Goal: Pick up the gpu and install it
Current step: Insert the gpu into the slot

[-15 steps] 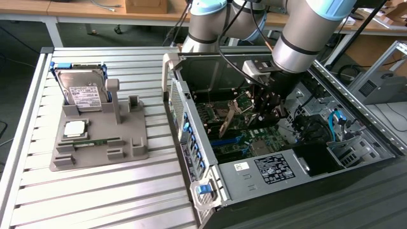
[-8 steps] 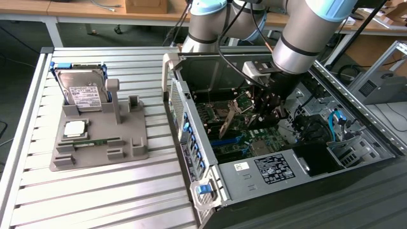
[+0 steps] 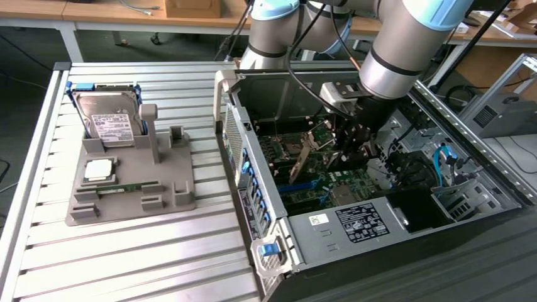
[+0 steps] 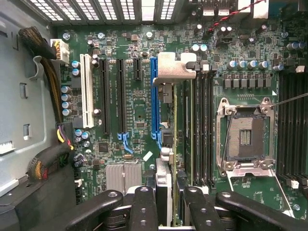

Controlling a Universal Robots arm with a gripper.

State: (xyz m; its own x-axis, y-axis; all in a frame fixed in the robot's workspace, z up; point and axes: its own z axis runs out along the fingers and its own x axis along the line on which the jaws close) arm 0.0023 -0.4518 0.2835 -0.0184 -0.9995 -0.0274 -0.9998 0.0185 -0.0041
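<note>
Wrist view: black-fingered gripper (image 4: 169,211) clamps the thin, dark gpu (image 4: 169,70) with silver bracket edge-down, seemingly above the long blue slot (image 4: 154,96), so its connector can seat.

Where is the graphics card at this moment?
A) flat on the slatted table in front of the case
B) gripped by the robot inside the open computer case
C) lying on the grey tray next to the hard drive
B: the gripper is closed on the gpu, holding it edge-on above the motherboard inside the computer case.
</note>
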